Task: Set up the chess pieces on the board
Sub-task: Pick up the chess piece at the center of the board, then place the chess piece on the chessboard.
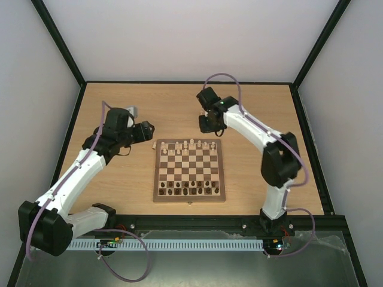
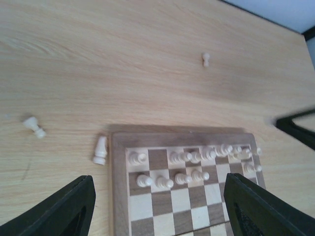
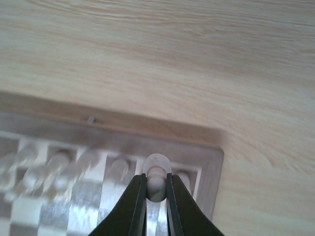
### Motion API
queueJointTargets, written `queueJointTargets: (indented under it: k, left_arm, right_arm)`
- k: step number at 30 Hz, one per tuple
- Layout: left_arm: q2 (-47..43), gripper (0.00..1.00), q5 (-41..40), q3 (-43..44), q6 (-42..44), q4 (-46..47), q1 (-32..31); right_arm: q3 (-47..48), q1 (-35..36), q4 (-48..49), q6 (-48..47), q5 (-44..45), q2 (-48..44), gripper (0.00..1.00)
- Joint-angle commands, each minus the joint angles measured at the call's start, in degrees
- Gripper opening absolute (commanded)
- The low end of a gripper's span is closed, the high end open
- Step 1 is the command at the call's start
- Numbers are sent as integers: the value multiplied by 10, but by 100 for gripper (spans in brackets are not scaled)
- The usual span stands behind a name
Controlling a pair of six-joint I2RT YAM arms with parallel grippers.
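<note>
The board (image 1: 190, 170) lies mid-table, with cream chess pieces (image 1: 188, 145) along its far two rows and dark chessmen along the near rows. My right gripper (image 3: 156, 189) is shut on a cream pawn (image 3: 157, 169) and holds it above the board's far right corner (image 3: 211, 162). My left gripper (image 2: 155, 206) is open and empty, above the board's far left corner (image 2: 118, 147). A cream piece (image 2: 100, 150) lies on its side just off that corner. Another cream piece (image 2: 34, 126) lies further left. A small pawn (image 2: 206, 59) lies on the table beyond the board.
The right gripper (image 1: 209, 122) hangs just beyond the board's far edge and the left gripper (image 1: 143, 131) off its far left corner. Pale enclosure walls rim the table. The board's middle rows hold no pieces.
</note>
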Motion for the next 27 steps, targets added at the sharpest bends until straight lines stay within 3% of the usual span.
queueJointTargets:
  k: [1, 6, 11, 27]
  left_arm:
    - [-22, 75, 1, 25, 16, -22, 23]
    - [-22, 75, 5, 23, 16, -20, 33]
    - [-18, 75, 5, 16, 13, -14, 34]
    - [-22, 75, -2, 0, 8, -15, 36]
  right_arm:
    - [-99, 28, -19, 17, 10, -104, 6]
    - [-211, 64, -4, 40, 0, -192, 7]
    - [-261, 85, 19, 56, -10, -216, 7]
    - [-218, 85, 68, 33, 8, -110, 9]
